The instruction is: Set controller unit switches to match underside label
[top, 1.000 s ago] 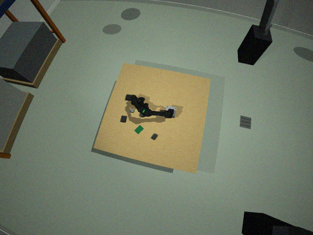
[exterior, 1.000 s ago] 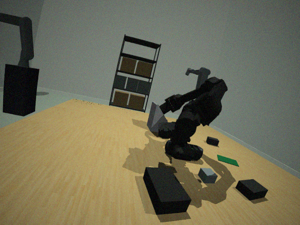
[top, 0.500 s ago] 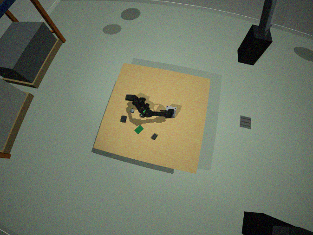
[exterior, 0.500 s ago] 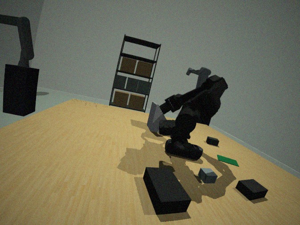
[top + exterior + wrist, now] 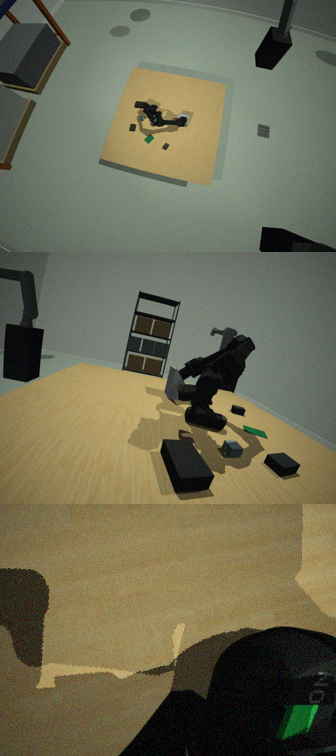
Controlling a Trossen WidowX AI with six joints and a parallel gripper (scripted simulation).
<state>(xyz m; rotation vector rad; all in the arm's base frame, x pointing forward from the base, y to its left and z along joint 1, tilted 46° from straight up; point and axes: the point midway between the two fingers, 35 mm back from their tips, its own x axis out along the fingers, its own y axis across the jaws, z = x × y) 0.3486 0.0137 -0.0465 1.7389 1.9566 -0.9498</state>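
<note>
The controller unit (image 5: 154, 120) (image 5: 260, 669) is a black, rounded shape. The top view shows small green switch ends on it. In the wrist view it fills the lower right corner, with one green switch end and ON lettering; the other switches are cut off or hidden. The label is not in view. My gripper (image 5: 182, 701) has its fingertips beside the unit's left edge in the wrist view. Whether they touch it I cannot tell. In the exterior view the fingers merge with the dark arm and unit.
A large black box (image 5: 139, 104) (image 5: 187, 463), a grey block (image 5: 142, 118) (image 5: 232, 449), a dark block (image 5: 132, 127) (image 5: 282, 463), a green plate (image 5: 148, 138) (image 5: 254, 432) and a small dark block (image 5: 165, 146) (image 5: 238, 409) lie around the unit.
</note>
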